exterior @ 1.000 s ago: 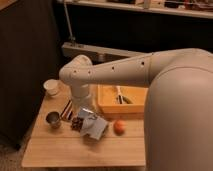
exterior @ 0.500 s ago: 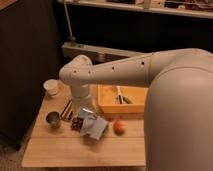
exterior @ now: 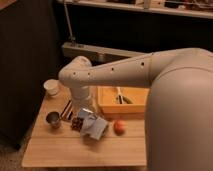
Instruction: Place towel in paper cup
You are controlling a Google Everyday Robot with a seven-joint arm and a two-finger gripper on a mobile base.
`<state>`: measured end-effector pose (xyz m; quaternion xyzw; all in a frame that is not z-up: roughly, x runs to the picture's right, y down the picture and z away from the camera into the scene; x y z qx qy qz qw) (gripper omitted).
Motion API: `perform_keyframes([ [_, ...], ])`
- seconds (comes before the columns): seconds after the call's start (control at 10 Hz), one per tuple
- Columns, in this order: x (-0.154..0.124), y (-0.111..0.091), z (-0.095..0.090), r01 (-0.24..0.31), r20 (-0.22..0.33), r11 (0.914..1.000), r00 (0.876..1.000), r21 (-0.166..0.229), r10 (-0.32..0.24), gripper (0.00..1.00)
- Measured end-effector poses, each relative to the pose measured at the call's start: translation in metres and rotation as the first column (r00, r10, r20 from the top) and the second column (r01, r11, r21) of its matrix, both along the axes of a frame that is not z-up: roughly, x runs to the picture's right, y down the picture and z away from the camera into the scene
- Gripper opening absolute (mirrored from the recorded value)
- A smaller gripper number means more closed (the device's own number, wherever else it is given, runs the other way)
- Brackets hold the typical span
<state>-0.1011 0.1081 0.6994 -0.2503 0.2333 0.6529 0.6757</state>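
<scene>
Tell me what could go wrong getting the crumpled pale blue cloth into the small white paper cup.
The gripper hangs high near the pale blue towel, beside the brown patterned packet, so it might snag that on the way down. The towel looks bigger than the white paper cup and could tip it. The dark metal cup stands nearer, inviting a mix-up.

My upper arm point(exterior: 135, 70) comes out of my body shell point(exterior: 182, 115) at frame right and runs approx. level toward frame left. My elbow point(exterior: 75, 76) is bent sharply, approx. a right angle. My forearm point(exterior: 81, 96) drops near vert. from the elbow. My gripper point(exterior: 85, 113) sits at the forearm's lower end, pointing down, low and left of frame centre. It is largely hidden behind the wrist. Its jaws stand wide apart.
</scene>
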Motion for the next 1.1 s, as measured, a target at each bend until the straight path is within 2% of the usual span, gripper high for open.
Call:
perform_keyframes([
  [0.1, 0.016, 0.005, -0.003, -0.018, -0.015, 0.9997, 1.0, 0.015, 0.019, 0.65],
  [0.3, 0.035, 0.012, -0.006, -0.064, -0.01, 0.9973, 0.998, 0.036, 0.065, 0.65],
  [0.5, 0.039, 0.021, 0.001, -0.085, -0.01, 0.9958, 0.996, 0.033, 0.086, 0.65],
  [0.7, 0.041, 0.025, 0.013, -0.104, -0.012, 0.9945, 0.994, 0.013, 0.104, 0.65],
  [1.0, 0.046, 0.031, 0.033, -0.145, -0.019, 0.9887, 0.989, -0.039, 0.144, 0.65],
  [1.1, 0.051, 0.039, 0.04, -0.164, -0.035, 0.9844, 0.986, -0.063, 0.163, 0.65],
])
